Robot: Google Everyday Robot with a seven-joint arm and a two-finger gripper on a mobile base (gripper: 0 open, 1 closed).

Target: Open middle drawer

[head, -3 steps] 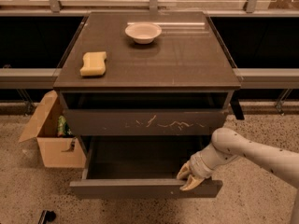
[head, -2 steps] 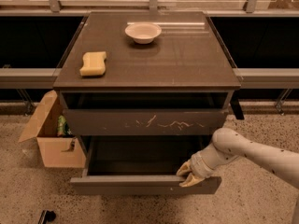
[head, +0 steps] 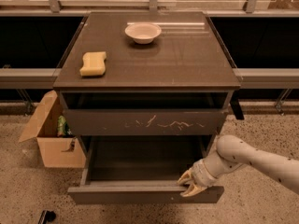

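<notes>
We see the middle drawer (head: 135, 195), a wide, shallow dark grey-brown drawer with a flat handleless front, pulled well out of the dark brown desk (head: 182, 59), its bare inside open to view. The cream-coloured gripper (head: 192, 185) sits at the right end of that front's top edge, and its jaws straddle and pinch the panel. The pale robot arm (head: 261, 162) reaches in from the right. Above, the taller drawer front with white scratches (head: 140, 122) stands slightly out. On the desk lie a yellow sponge (head: 93, 63) and a small pale bowl (head: 143, 32), well apart. A brown cardboard box (head: 53, 146) stands on the floor to the left.
</notes>
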